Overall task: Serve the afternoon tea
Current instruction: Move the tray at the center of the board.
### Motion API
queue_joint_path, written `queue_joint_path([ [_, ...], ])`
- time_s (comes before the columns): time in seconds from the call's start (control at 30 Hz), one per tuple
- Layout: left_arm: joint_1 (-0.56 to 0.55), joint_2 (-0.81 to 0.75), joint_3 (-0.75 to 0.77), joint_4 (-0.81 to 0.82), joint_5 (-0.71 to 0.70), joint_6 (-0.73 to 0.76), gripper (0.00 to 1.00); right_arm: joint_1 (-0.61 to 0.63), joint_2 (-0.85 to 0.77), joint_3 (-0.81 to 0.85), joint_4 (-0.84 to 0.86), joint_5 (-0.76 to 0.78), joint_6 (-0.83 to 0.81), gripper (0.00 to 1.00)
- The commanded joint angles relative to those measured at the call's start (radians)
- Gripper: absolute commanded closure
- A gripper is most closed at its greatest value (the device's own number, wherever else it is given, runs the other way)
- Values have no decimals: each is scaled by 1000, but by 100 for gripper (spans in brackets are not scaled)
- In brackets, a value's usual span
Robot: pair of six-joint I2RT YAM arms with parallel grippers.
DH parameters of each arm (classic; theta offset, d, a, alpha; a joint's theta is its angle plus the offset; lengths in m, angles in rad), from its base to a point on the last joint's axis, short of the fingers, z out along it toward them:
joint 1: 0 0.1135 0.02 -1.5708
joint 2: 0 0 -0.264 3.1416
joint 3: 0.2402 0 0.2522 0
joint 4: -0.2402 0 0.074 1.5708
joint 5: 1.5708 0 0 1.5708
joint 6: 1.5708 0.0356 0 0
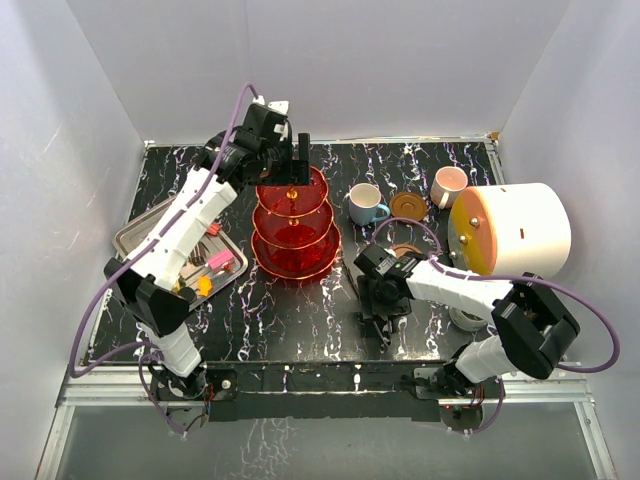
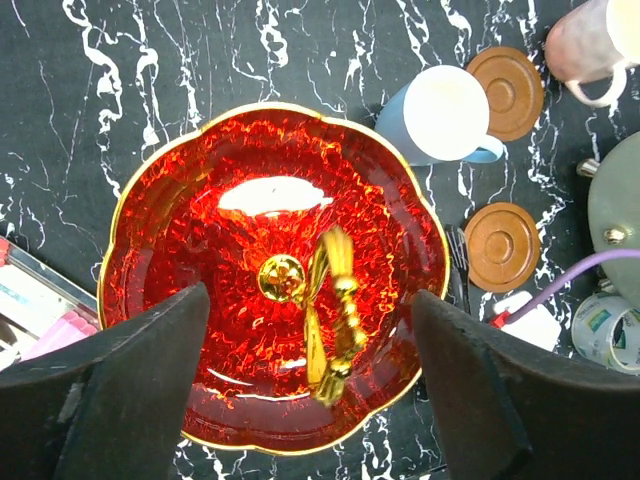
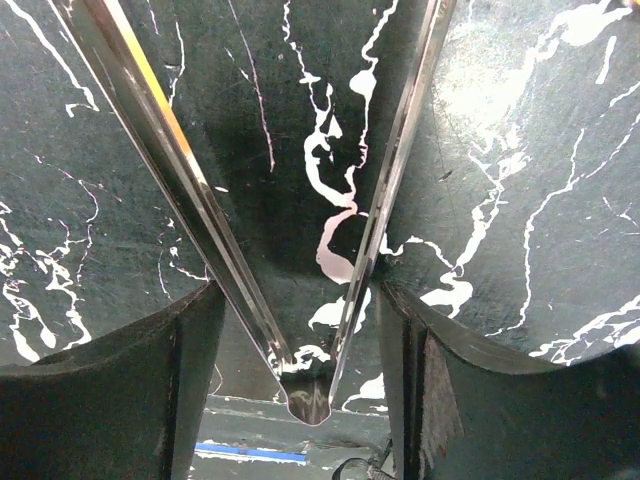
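Note:
The red three-tier stand (image 1: 295, 225) with its gold rod (image 2: 335, 310) stands at mid-table. My left gripper (image 1: 297, 160) hovers above the top tier (image 2: 200, 250), open and empty, its fingers wide on either side of the rod. The blue cup (image 1: 365, 203) and pink cup (image 1: 448, 185) stand right of the stand, with two brown saucers (image 1: 407, 205) (image 1: 405, 248). Block sweets (image 1: 220, 262) lie on the silver tray. My right gripper (image 3: 300, 290) is low over the table near the front, part open around metal tongs (image 3: 170, 170) whose arms spread away from it.
The silver tray (image 1: 130, 235) lies at the left under my left arm. The big white cylinder with an orange face (image 1: 510, 230) lies at the right. A small white container (image 1: 465, 318) sits beside my right arm. White walls enclose the table.

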Motion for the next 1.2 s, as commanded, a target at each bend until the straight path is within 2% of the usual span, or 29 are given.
queue_joint_path([
  [0.0, -1, -142, 11, 16, -30, 13, 11, 1, -8, 47, 21, 22, -4, 39],
  [0.03, 0, -164, 6, 21, -43, 14, 4, 1, -5, 50, 20, 24, -5, 39],
  [0.07, -1, -191, -12, 26, -64, 11, 1, 0, -3, 53, 20, 27, -6, 39],
  [0.23, -1, -419, -269, 68, -258, -77, 1, 1, -3, 58, 23, 33, -9, 38],
  [0.37, 2, -618, -471, 122, -335, -177, 1, 0, -2, 57, 27, 33, -9, 38],
  [0.47, 1, -726, -606, 63, -398, -303, 1, 0, 3, 61, 30, 39, -9, 37],
  [0.57, 2, -805, -768, -12, -401, -440, 2, 1, 7, 66, 24, 50, -5, 37],
  [0.7, 2, -840, -940, -13, -367, -530, 10, 0, -1, 73, 22, 53, 5, 38],
  [0.83, 2, -809, -1046, 43, -364, -533, 18, 1, -22, 80, 21, 52, 6, 38],
  [1.17, 1, -703, -1228, 359, -419, -431, 46, -1, -42, 70, 12, 54, 8, 38],
])
